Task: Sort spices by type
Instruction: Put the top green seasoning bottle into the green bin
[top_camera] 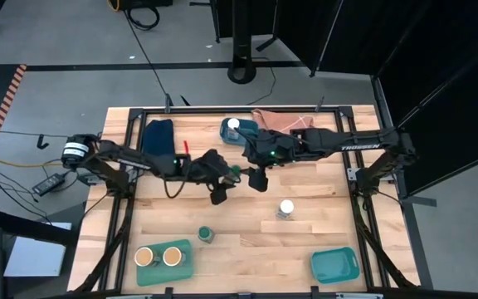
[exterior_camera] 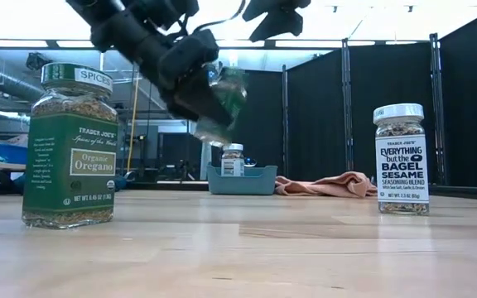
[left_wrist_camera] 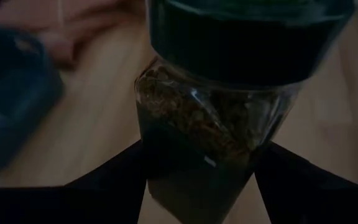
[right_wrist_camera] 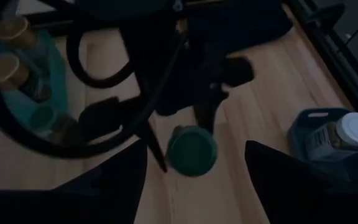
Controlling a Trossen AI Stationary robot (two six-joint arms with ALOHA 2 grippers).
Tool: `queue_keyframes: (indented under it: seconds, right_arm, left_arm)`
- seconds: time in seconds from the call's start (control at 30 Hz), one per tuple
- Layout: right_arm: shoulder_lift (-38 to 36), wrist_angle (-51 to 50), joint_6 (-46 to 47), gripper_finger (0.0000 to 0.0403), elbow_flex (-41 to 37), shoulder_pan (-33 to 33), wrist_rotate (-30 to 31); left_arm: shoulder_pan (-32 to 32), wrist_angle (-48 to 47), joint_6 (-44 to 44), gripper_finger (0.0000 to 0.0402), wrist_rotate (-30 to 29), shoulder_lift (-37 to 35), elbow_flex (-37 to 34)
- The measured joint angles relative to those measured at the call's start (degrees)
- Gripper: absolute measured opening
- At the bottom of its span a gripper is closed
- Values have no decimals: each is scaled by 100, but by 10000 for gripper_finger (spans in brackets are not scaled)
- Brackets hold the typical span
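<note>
I see the oregano jar [exterior_camera: 70,145] standing nearest, on the table [exterior_camera: 247,248]. Above mid-table my left gripper [top_camera: 232,173] is clamped on a tilted green-lid jar [exterior_camera: 222,103], arm stretched in low. My right gripper [top_camera: 258,180] hangs spread just beyond it, holding nothing.

Overhead, table-level, two close wrist views; shared table [top_camera: 239,241]

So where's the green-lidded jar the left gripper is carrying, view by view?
High view: green-lidded jar at table centre, between the two grippers.
Low view: upper middle, tilted, off the table.
Left wrist view: fills the centre.
Right wrist view: lid at lower centre.
Shared landmark: white-lidded jar in the blue tray.
</note>
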Motion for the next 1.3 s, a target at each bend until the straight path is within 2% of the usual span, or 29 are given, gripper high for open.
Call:
queue_keyframes:
  seconds: [0.2,0.47,0.67,0.9,1.13,1.3]
  right_arm:
    - [0,-618,-211,280,187,46,48]
    - [70,-611,-293,280,202,44,53]
    - [395,-580,-450,280,197,-7,60]
    - [470,-256,-686,280,198,-24,336]
    - [573,-256,-549,280,198,-195,-248]
    - [633,-256,-544,288,198,-262,-357]
  left_arm:
    - [113,77,154,249,-73,-37,258]
    - [126,71,278,249,-93,-36,252]
    - [126,77,300,249,-115,-36,252]
    - [126,71,414,249,-119,-34,250]
    - [126,120,436,249,-130,-34,250]
    - [126,123,436,249,-133,-34,248]
